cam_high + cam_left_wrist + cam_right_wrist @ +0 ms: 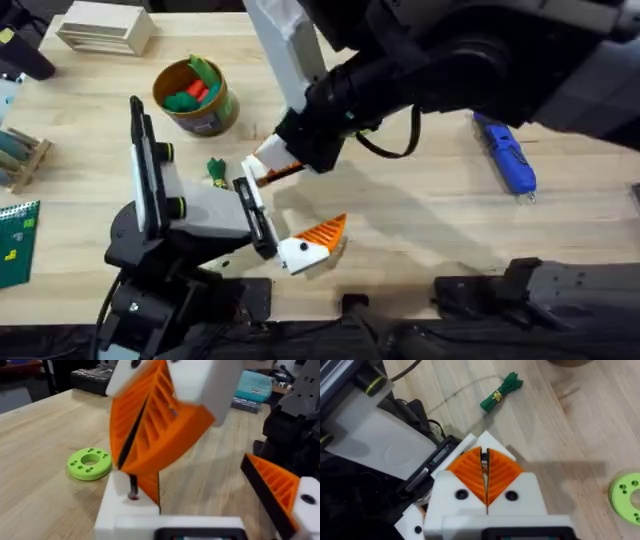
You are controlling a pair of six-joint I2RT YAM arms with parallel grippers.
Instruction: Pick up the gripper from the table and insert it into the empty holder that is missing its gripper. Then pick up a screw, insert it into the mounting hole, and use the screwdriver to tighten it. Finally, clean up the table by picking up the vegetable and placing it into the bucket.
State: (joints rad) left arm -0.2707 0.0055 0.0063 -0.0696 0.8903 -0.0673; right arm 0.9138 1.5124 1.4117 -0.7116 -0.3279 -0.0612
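Pale wooden surface (420, 230) ran under both arms, with the lime-green disc (90, 463) lying off to one side. The right tool (484, 467) had its orange pads pressed flat together, and a thin dark piece, by all appearance the screw (148, 485), hung from between them. Directly beneath it sat the mounting hole (125, 505), in the white mount of the left tool (205, 500), which stood wide open with nothing in it, both its fingers carrying orange tips. The screw's long axis ran down toward the mount, its lower end just at the mount's top. The coming move probably called for a straight push down along that axis, so the right arm was the one placed to do it.
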